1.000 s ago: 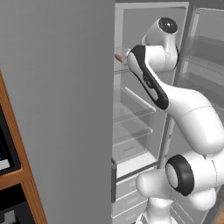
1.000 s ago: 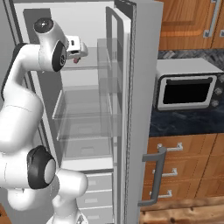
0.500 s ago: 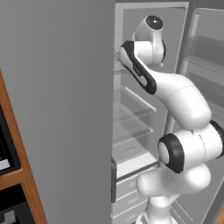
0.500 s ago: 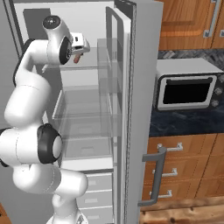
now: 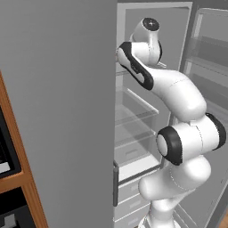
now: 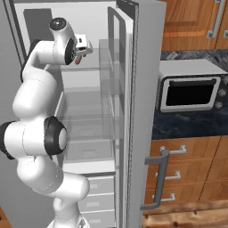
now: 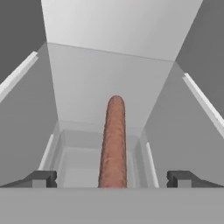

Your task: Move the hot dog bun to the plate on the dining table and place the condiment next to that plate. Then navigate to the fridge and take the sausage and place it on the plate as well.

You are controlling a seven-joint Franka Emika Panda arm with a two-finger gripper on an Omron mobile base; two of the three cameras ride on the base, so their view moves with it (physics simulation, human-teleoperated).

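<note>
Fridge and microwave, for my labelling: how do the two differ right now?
The fridge is tall, grey-silver and stands open, showing glass shelves; the microwave is low, boxy and shut, with a black window. The fridge reaches the floor; the microwave sits on a dark counter. Both have pale metallic casings.

A silver countertop microwave with a black glass door serves as the landmark in the right base view. It sits on a dark, blue-speckled stone counter. Beneath the counter are warm brown wooden drawers with steel bar handles. Above the microwave hang matching brown wooden wall cabinets, with a dark speckled backsplash between the two. Below the drawers a strip of wooden floor shows. The light is even and soft, without hard shadows.
</note>
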